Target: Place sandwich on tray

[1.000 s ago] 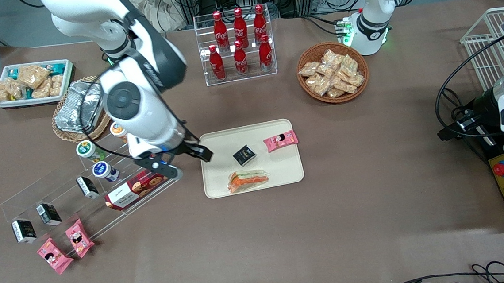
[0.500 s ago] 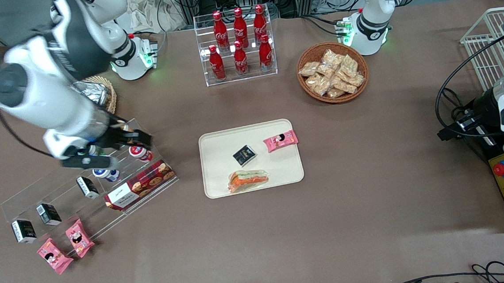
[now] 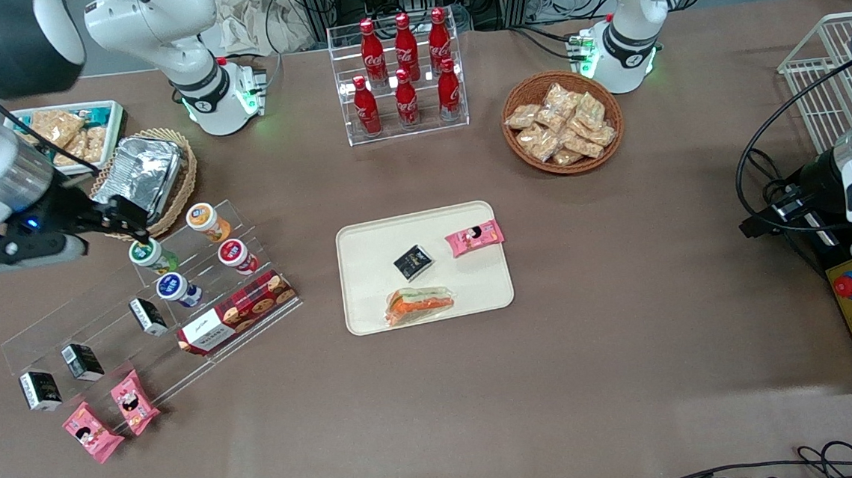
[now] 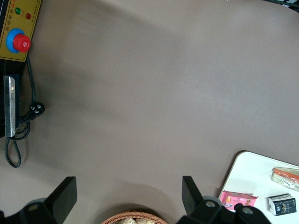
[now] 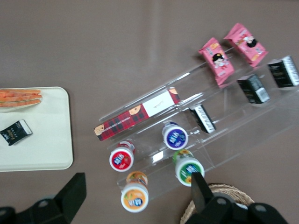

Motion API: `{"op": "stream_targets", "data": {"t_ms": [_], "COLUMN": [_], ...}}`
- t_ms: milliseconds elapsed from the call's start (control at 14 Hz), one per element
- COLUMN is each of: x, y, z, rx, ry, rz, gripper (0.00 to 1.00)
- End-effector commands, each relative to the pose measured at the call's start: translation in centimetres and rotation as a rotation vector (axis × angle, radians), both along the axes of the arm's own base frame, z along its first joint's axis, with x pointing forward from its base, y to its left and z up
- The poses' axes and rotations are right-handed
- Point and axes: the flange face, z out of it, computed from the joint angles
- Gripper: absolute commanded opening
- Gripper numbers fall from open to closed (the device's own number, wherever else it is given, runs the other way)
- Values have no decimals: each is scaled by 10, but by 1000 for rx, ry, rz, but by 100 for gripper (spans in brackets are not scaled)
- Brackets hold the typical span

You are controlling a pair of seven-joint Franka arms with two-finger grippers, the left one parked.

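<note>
Jaws: spread wide with nothing between them, as the right wrist view shows.
Gripper (image 3: 106, 224): raised over the working arm's end of the table, above the edge of the clear stepped rack (image 3: 102, 322), beside the wicker basket of foil containers (image 3: 138, 176); well apart from the tray.
Below the gripper: small round tubs on the rack's upper steps, the green-lidded tub (image 5: 188, 169) nearest the fingers.
Sandwich (image 3: 419, 304): lying flat on the tray, in the corner nearest the front camera, toward the working arm's end; its wrap reaches close to the rim but does not appear to hang over.
Tray (image 3: 368, 273): in the middle of the table, also carrying a small black box (image 3: 412, 262) and a pink snack packet (image 3: 475, 237); both sit apart from the sandwich.
Step in hand: judging by how things lie, the placing looks done; the arm is clear of the load.
Next move: likely nothing more than parking the arm; no re-grip seems needed unless the sandwich must sit farther from the rim.
Edges: the rack's tall steps and the basket rim lie under the gripper, so any drop here risks a knock.
Open room: bare brown cloth between the rack and the tray, and a wide stretch nearer the front camera.
</note>
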Motion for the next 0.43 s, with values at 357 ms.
{"op": "stream_targets", "data": {"t_ms": [357], "x": [3], "y": [-44], "z": [35], "rx": [-19], "ry": [-25], "rz": [112], "gripper": [100]}}
